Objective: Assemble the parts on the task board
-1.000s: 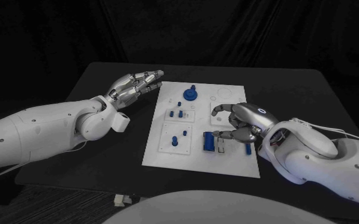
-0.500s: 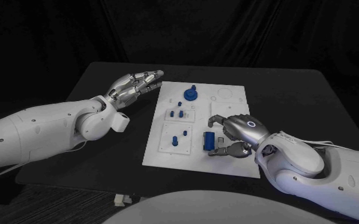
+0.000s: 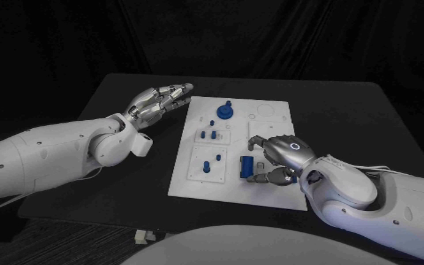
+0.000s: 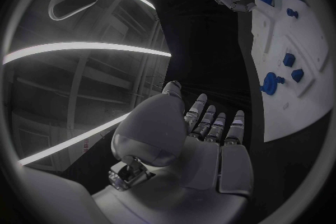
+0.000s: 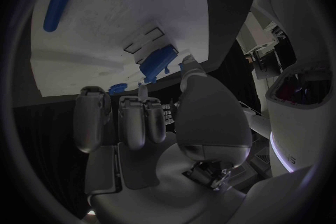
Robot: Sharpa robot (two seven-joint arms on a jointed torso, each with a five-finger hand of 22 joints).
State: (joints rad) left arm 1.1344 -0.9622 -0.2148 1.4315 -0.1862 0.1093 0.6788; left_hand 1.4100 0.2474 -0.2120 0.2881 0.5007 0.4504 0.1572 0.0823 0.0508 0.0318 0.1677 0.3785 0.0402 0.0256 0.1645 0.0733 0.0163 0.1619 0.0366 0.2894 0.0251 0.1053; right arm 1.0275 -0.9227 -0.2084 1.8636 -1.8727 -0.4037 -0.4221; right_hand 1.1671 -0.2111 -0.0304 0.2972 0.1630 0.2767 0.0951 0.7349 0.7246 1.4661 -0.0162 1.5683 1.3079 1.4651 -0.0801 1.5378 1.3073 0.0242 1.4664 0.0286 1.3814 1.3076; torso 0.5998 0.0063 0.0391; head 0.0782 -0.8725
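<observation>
Thumb tip and curled index fingertip of the right hand (image 3: 281, 154) are visible in the head view; it pinches nothing. It hovers curled over the task board (image 3: 265, 194) near its right edge, thumb just beside the blue block (image 3: 246, 166). Round blue knob (image 3: 224, 112) stands at the board's far end; small blue pegs (image 3: 208, 135) sit mid-board. Left hand (image 3: 159, 105) holds nothing, fingers extended and close together, left of the board, apart from it
</observation>
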